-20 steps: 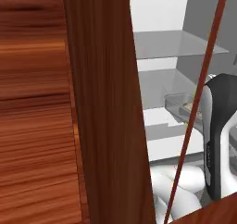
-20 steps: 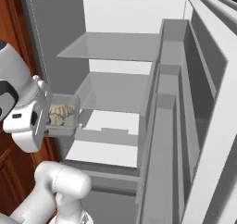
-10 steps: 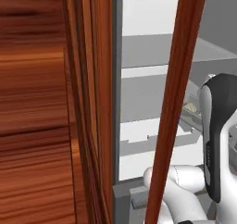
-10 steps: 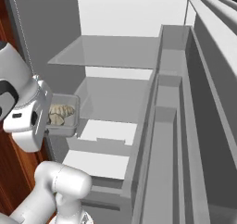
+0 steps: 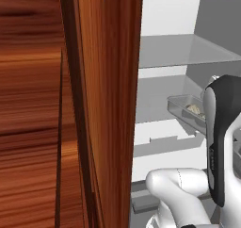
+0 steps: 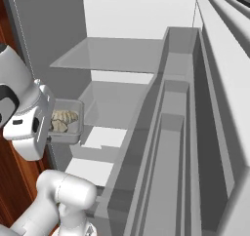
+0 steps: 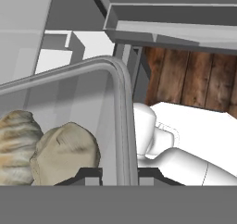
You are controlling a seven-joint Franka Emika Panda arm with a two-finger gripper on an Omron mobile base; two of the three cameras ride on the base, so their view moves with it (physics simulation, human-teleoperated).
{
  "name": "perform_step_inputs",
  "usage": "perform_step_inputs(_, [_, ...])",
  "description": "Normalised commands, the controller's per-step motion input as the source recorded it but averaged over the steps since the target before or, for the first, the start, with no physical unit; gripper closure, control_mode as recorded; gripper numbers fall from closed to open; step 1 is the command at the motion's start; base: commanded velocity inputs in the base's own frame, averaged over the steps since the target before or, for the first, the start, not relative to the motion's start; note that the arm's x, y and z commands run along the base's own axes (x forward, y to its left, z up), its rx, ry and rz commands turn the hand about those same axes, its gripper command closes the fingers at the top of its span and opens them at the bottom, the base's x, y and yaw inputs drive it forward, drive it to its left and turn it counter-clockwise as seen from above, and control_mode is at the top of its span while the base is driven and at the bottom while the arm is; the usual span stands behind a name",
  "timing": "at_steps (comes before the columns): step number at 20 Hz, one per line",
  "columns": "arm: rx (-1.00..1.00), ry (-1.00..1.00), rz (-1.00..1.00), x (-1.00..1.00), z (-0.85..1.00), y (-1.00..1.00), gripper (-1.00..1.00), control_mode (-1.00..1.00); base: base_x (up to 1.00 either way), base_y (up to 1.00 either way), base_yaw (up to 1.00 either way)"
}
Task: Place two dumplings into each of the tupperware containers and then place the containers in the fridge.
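One tupperware container (image 6: 67,121) already has two dumplings (image 6: 62,121) in it, so the filling part looks done for this box. What is left for it is to set it down inside the fridge (image 6: 132,45), whose door stands open. The box is not resting on any shelf yet; it hangs in the air in front of the middle shelf (image 6: 114,98), held by the tool. The tool (image 7: 119,174) is squeezed narrow on the rim of the box, with one dark tip on each side of the wall, at 6 o'clock in the hand view. From there the two dumplings (image 7: 44,149) sit at about 9 o'clock, just past the tips and inside the box. In the left base view the box (image 5: 186,110) peeks out at 9 o'clock from the dark hand, close to the open fridge. The other box is not in these pictures, so I cannot tell if it is filled or put away; it may well be waiting somewhere else. A red-brown wooden panel (image 5: 103,104) stands just beside the fridge.
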Motion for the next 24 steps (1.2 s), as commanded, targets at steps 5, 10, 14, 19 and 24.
perform_step_inputs(5, [0.0, 0.0, 0.0, 0.0, 0.0, 0.0, 1.0, 1.0, 0.05, -0.08, 0.0])
perform_step_inputs(10, [0.0, 0.0, 0.0, 0.0, 0.0, 0.0, 1.0, 1.0, 0.0, 0.0, 0.0])
perform_step_inputs(14, [0.0, 0.0, 0.0, 0.0, 0.0, 0.0, 1.0, 1.0, 0.0, 0.0, 0.0])
perform_step_inputs(19, [0.0, 0.0, 0.0, 0.0, 0.0, 0.0, 1.0, -1.0, 0.0, 0.0, 0.0])
perform_step_inputs(24, [0.0, 0.0, 0.0, 0.0, 0.0, 0.0, 1.0, -1.0, 0.0, 0.0, 0.0])
